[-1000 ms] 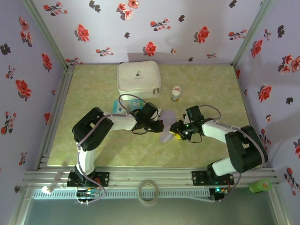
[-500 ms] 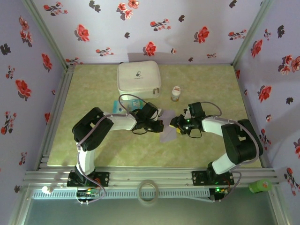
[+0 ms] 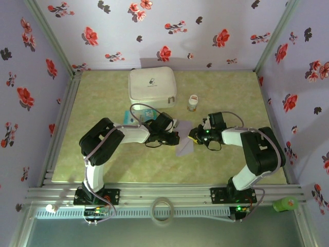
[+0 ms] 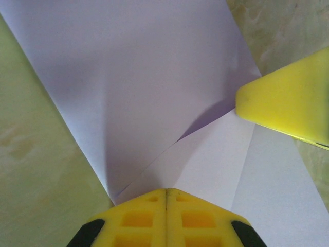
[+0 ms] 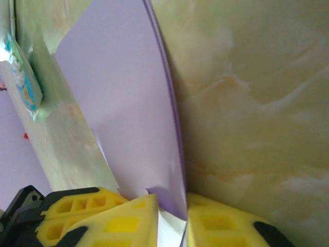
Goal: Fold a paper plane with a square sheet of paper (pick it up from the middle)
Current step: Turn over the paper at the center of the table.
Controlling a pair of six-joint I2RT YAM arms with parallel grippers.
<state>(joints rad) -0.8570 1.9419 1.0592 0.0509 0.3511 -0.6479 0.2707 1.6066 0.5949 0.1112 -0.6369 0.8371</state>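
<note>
Paper (image 4: 144, 77) looks thin and floppy, best held by folds; left pincer (image 4: 166, 193) pinches one tight, right pincer (image 5: 171, 201) sits round an edge, can't tell if squeezing

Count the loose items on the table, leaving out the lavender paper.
3: a white zip case at the back, a small jar right of it, and a teal-and-white packet partly under the left arm. The arms may hide more.
</note>
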